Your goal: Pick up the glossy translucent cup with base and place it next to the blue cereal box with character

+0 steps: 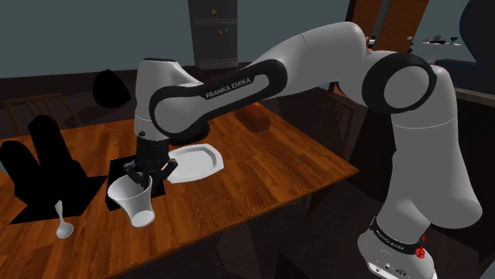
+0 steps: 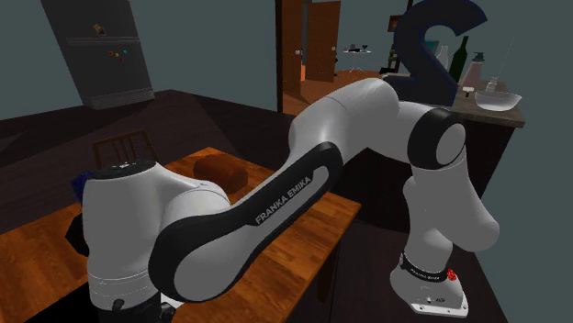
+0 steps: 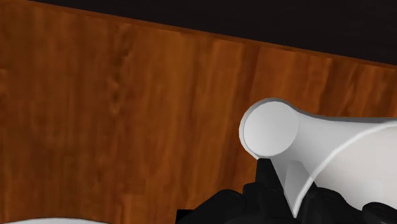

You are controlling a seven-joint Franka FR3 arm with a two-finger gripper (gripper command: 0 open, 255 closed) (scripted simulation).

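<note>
The arm (image 1: 262, 79) arches from its stand up and over to the shoulder view's left, then bends steeply down, so the hand (image 1: 149, 176) points at the wooden bench (image 1: 270, 170). The hand is clenched on the cup (image 1: 136, 202), gripping its wall at the rim. The cup is plain white, wide and flared at the mouth, narrowing to a small round base. It hangs tilted, mouth up at the hand and base lower, just beside a white plate (image 1: 197, 162). Whether its base touches the bench I cannot tell
</note>
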